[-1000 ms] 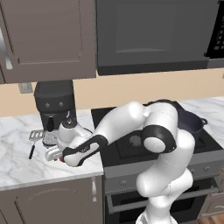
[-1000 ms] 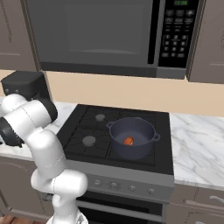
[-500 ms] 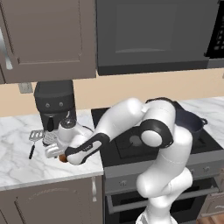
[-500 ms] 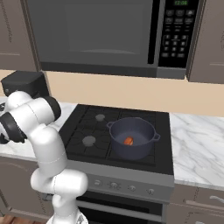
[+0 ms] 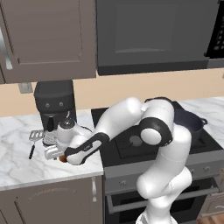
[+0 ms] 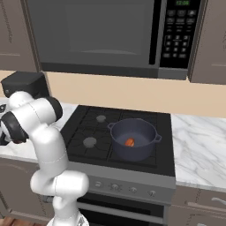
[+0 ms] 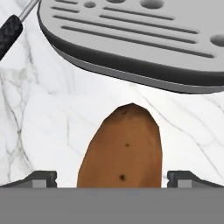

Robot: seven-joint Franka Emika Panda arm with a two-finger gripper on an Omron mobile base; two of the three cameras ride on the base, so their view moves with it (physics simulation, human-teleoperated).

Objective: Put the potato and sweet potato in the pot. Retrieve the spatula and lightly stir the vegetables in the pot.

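Note:
The brown potato [image 7: 120, 148] lies on the white marble counter [image 5: 26, 168], left of the stove. My gripper [image 7: 113, 178] is down over it and open, one fingertip [image 7: 41, 177] on each side of the potato with a gap to spare. In the left base view the gripper [image 5: 61, 156] sits low at the counter with a bit of the potato [image 5: 63, 159] showing under it. The spatula [image 5: 35, 138] lies just beyond, its black handle [image 7: 8, 33] pointing toward the counter's front. The orange sweet potato [image 6: 129, 142] rests inside the dark pot [image 6: 152, 132] on the stove's front right burner.
A black coffee machine [image 5: 54, 103] stands at the back of the counter, and its grey slotted drip plate [image 7: 131, 39] lies close beyond the potato. My own arm stretches across the stove [image 6: 88, 128] toward the left. More marble counter [image 6: 198, 145] extends right of the stove.
The hand has shifted slightly and settled lower around the potato. The jaws have stayed open. Pot and sweet potato have not moved.

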